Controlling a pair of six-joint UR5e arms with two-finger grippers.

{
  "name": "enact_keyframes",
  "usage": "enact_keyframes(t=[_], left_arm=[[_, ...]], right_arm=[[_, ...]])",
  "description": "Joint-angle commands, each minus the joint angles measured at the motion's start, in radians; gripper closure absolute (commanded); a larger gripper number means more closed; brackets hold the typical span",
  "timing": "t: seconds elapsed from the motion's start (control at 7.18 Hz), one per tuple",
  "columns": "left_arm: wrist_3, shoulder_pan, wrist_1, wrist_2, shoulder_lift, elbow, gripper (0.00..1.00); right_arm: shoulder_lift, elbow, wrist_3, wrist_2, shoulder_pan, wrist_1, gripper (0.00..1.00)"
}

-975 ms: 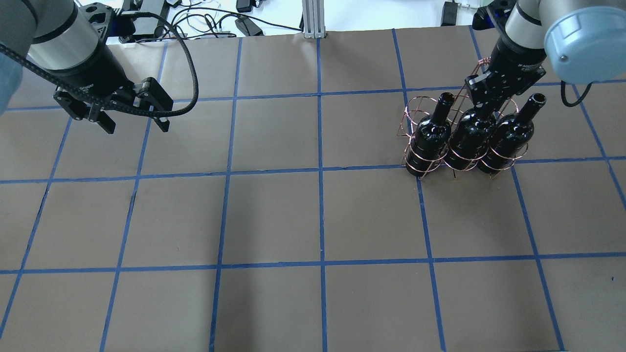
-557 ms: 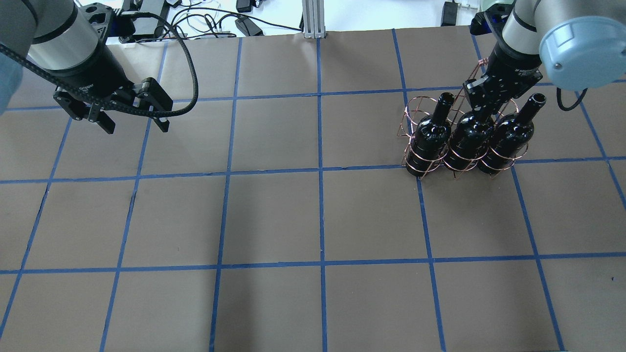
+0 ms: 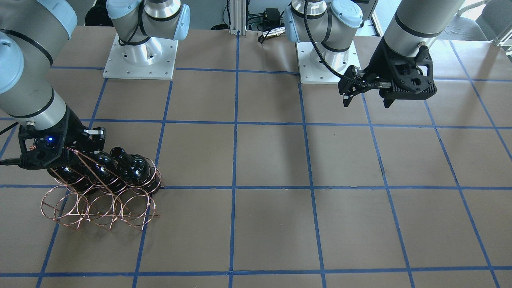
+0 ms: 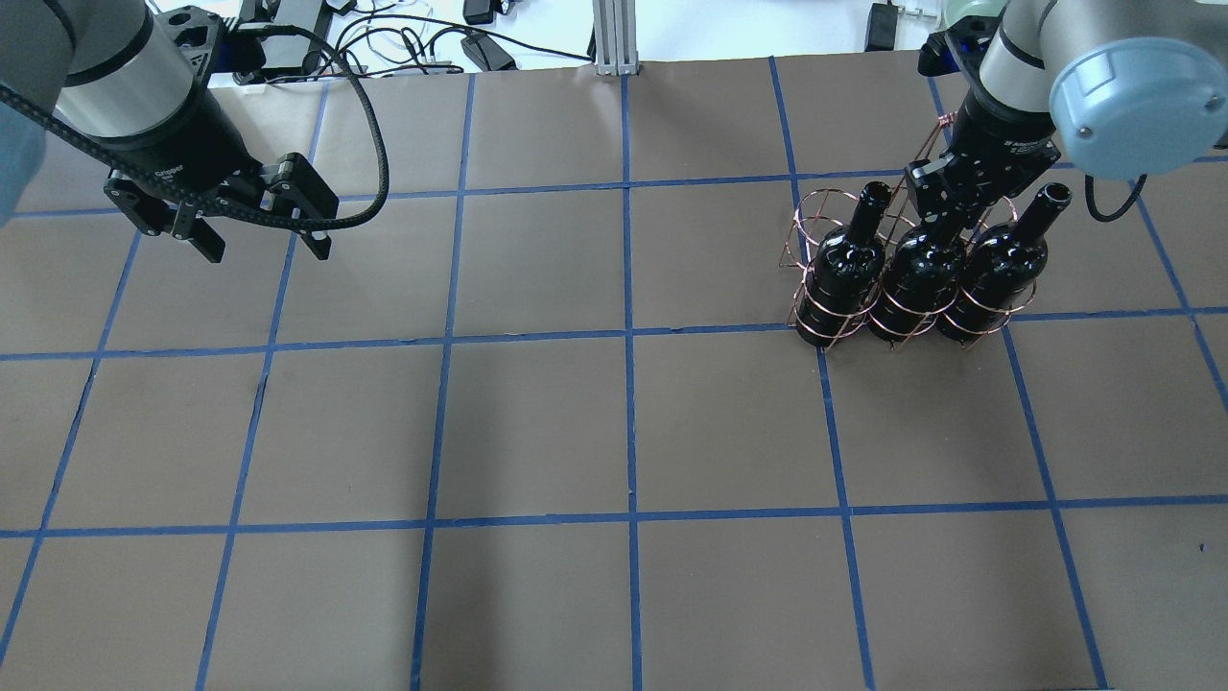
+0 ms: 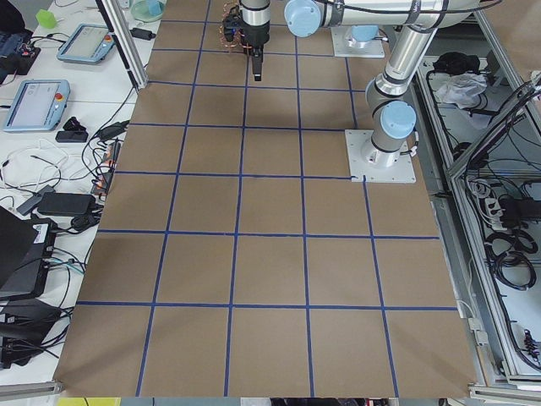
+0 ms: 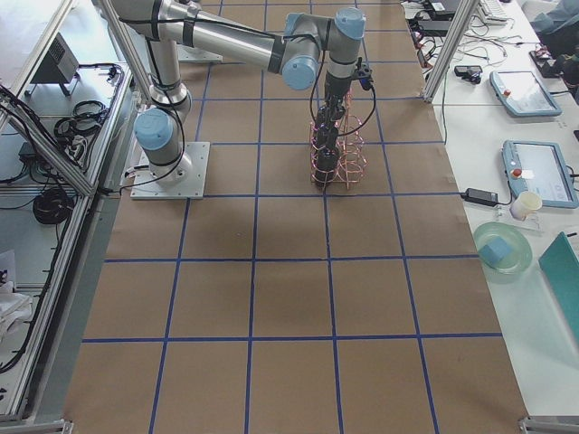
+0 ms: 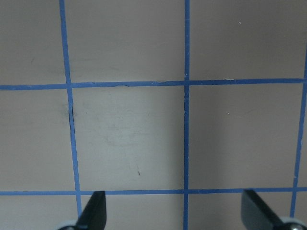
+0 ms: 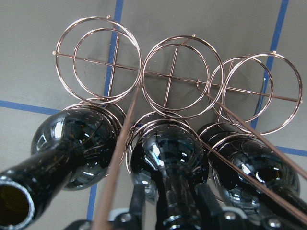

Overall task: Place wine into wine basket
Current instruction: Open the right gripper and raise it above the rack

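Observation:
The copper wire wine basket (image 4: 812,324) stands at the right, but at the left in the front view (image 3: 100,206), and is also in the right wrist view (image 8: 173,75). Three glossy black wine bottles stand tilted in its near row: left (image 4: 844,264), middle (image 4: 916,274), right (image 4: 993,259). The other row of rings is empty. My right gripper (image 4: 945,216) straddles the middle bottle's neck (image 8: 175,191), its fingers (image 8: 136,203) open with small gaps on each side. My left gripper (image 4: 267,251) hangs open and empty over the far left of the table, also in its wrist view (image 7: 175,213).
The basket's slanted handle (image 4: 948,120) rises right beside my right wrist. Brown table paper with blue tape grid (image 4: 628,336) lies between the arms. Cables and boxes (image 4: 403,43) lie beyond the table's far edge.
My right gripper has moved slightly down along the middle bottle's neck; the bottle stays in its ring. The left arm has not moved.

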Motion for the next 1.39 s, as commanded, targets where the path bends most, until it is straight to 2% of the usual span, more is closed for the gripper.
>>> enact_keyframes(t=[0.0,0.14,0.28,0.42,0.56,0.84,1.25], left_arm=[[0.003,-0.002,-0.001,-0.002,0.003,0.002,0.00],[0.002,-0.002,-0.001,-0.010,0.004,0.002,0.00],[-0.006,-0.002,-0.004,-0.011,0.005,0.002,0.00],[-0.018,-0.003,0.007,-0.017,-0.006,0.003,0.00],[-0.027,0.003,0.005,-0.016,0.000,0.003,0.00],[-0.020,0.009,0.004,-0.002,0.011,0.003,0.00],[-0.027,0.006,0.007,-0.017,0.009,0.003,0.00]], right_arm=[[-0.012,-0.027,0.023,-0.011,0.003,0.009,0.00],[-0.036,-0.076,0.023,-0.013,0.008,0.055,0.00],[-0.085,-0.128,0.025,-0.004,0.011,0.169,0.00],[-0.148,-0.138,0.034,-0.002,0.020,0.228,0.00],[-0.194,-0.138,0.119,-0.001,0.047,0.267,0.00],[-0.224,-0.137,0.350,-0.014,0.226,0.299,0.00],[-0.222,-0.129,0.365,-0.008,0.244,0.298,0.00]])
